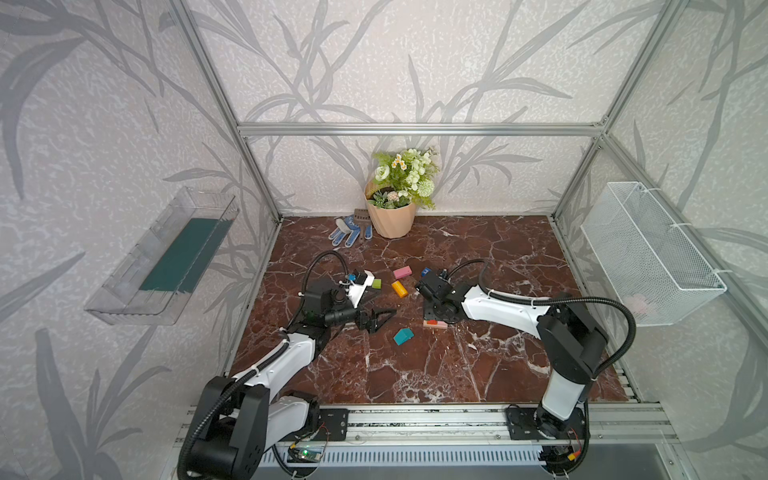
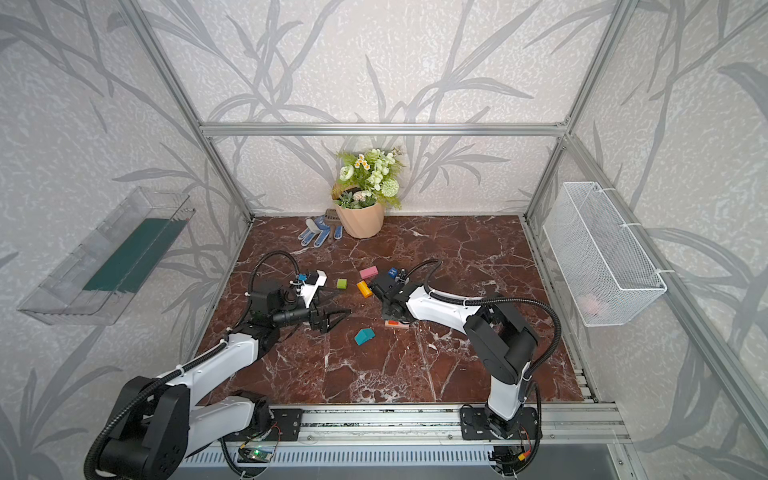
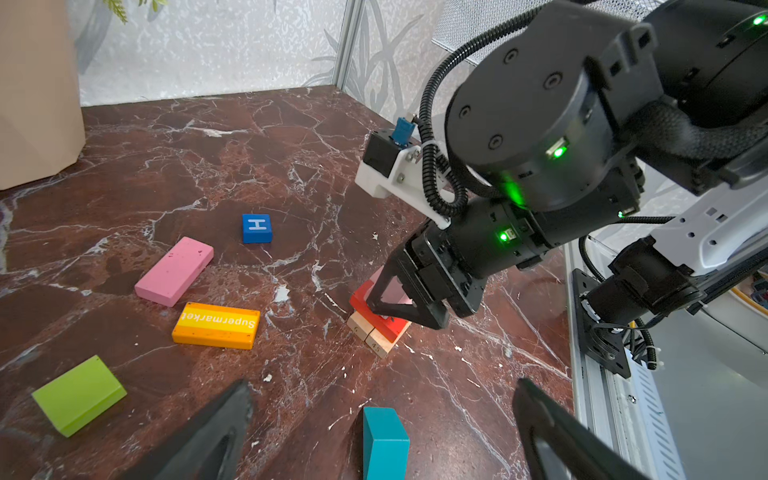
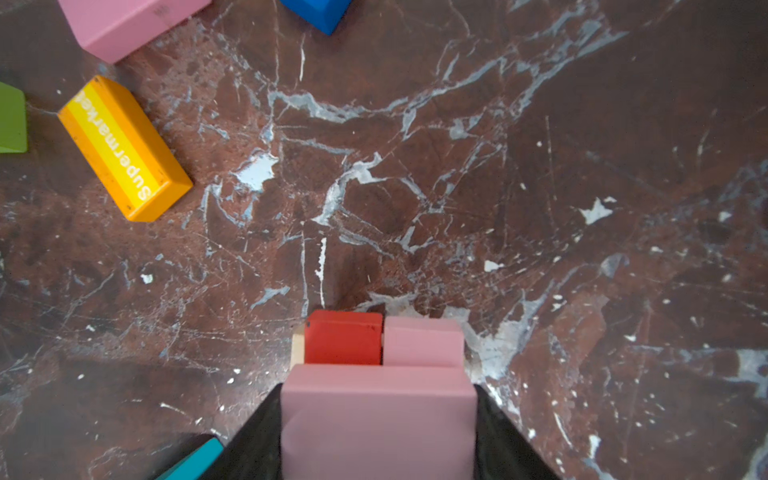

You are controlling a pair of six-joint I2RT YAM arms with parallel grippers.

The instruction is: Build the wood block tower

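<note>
The tower (image 1: 436, 323) is a tan base with a red block (image 4: 343, 337) and a pink block (image 4: 423, 343) side by side on it. My right gripper (image 4: 376, 392) points down just over it, shut on another pink block (image 4: 378, 419); in both top views the wrist hides this block. My left gripper (image 3: 384, 386) stands open and empty, well above the table, with the teal house-shaped piece (image 3: 384, 440) just below the gap. Loose wood blocks lie behind: pink (image 1: 402, 272), orange "Supermarket" (image 1: 400, 288), green (image 1: 376, 284), blue "H" (image 1: 425, 272).
A beige flowerpot (image 1: 390, 218) and blue-white gloves (image 1: 345, 232) sit at the back wall. A white wire basket (image 1: 652, 253) hangs on the right wall, a clear tray (image 1: 166, 257) on the left. The two arms are close together near the tower.
</note>
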